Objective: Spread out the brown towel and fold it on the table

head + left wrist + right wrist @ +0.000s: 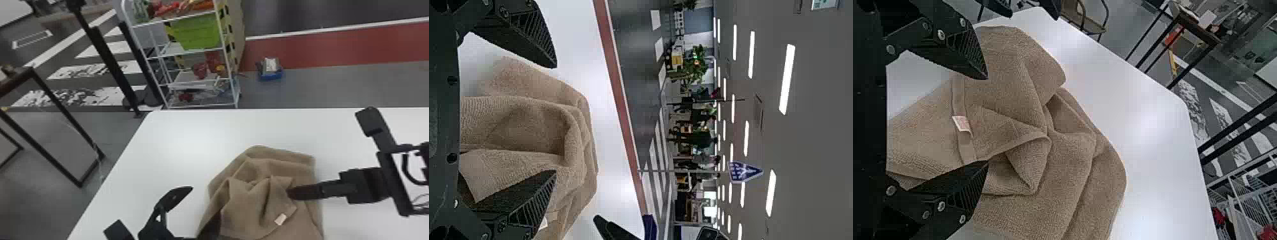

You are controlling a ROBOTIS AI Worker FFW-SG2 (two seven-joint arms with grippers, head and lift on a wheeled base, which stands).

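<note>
the brown towel (255,204) lies on the white table (178,137), loosely bunched rather than flat. its far part is a wide, low layer; nearer the robot a smaller flap is turned over on top, with creases running through it and a pale tag (281,219) close to that flap's edge. white tabletop shows to the left of the towel, beyond it and to its right.

the left gripper (174,199) is to the left of the towel in the head view. its jaws stand wide apart, and no cloth is caught in them. the right gripper (293,193) comes in from the right of the towel, its tip overlapping the cloth in the head view; whether it touches i can't tell. its jaws are spread too, with nothing pinched in them.

beyond the towel and off to its left, past the table's far edge, stands a white rack (227,63) with a green bin (199,32) on it. straight beyond the towel, a blue container (270,76) sits on the floor.
</note>
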